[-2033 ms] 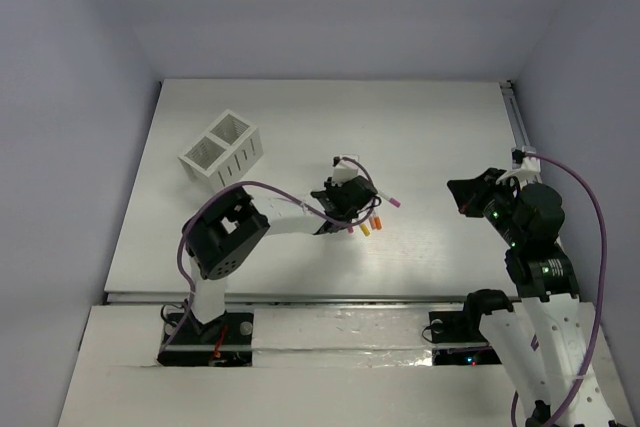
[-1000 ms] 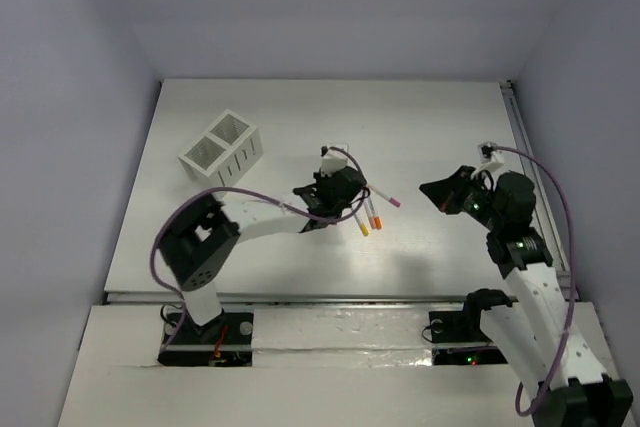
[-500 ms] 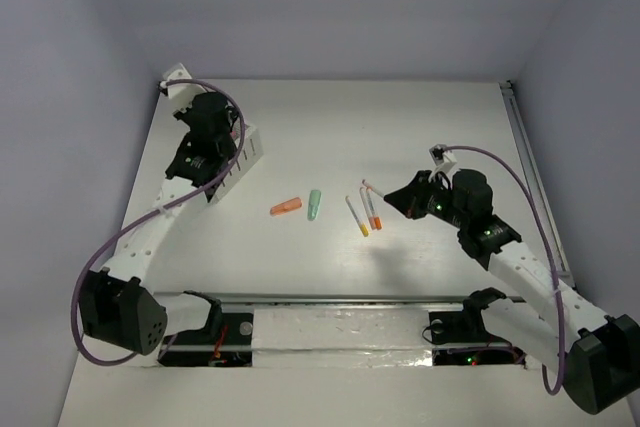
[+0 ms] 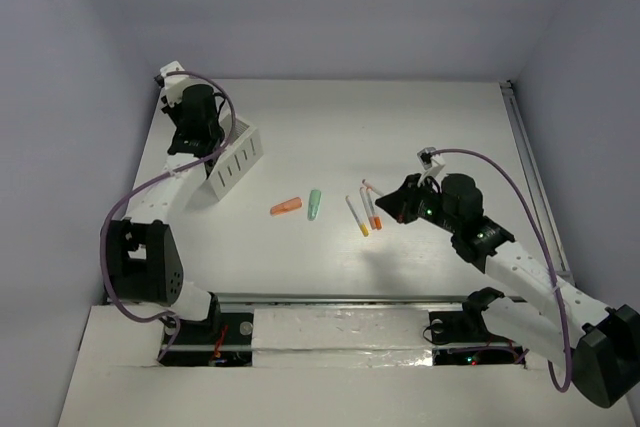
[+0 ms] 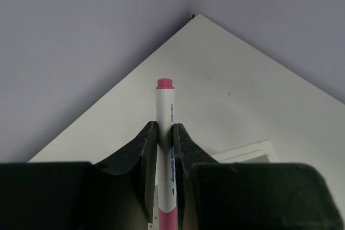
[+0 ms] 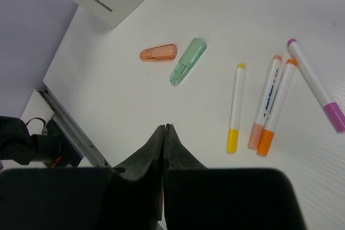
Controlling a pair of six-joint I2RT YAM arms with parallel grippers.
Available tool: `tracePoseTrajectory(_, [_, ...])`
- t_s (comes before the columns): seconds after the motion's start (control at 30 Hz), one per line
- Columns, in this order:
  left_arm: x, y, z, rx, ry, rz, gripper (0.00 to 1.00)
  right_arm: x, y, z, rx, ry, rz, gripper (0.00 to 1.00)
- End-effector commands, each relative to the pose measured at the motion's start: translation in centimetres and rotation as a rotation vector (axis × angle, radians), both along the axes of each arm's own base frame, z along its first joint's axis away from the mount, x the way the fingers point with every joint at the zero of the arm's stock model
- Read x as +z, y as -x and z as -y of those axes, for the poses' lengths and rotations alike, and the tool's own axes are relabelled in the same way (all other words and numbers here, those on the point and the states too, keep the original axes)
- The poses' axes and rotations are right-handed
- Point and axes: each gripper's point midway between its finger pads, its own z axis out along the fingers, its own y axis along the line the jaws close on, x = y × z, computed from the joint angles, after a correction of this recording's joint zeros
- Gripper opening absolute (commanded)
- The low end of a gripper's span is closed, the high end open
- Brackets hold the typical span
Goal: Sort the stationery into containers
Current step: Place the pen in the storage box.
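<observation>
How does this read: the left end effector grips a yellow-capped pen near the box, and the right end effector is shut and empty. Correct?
Not quite. The pen in the left end effector has pink ends, not yellow, as the left wrist view shows. The rest is right: it is near the box, and the right end effector is shut and empty.

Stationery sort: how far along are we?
Done: nothing visibly in the box; its inside is hidden. In hand: left gripper holds a magenta-capped pen at it. Right gripper shut, empty. Left on the table: yellow-capped pen, two orange-capped pens, second magenta pen, orange stub, mint stub.
</observation>
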Motion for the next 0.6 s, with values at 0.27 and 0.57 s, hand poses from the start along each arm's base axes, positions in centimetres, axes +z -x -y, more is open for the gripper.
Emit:
tracePoseTrajectory(0.27, [-1.7,0.8,-0.6,0.033,-0.11,0.014,0.0,1.4,-0.5,-1.0,-0.002,-0.014,0.071,0.0])
tracePoseTrajectory(0.57, [-2.7,1.1,2.0,0.022,-0.182,-0.022,0.0,1.2,-0.5,-1.4,0.002,-0.008,0.067,0.0])
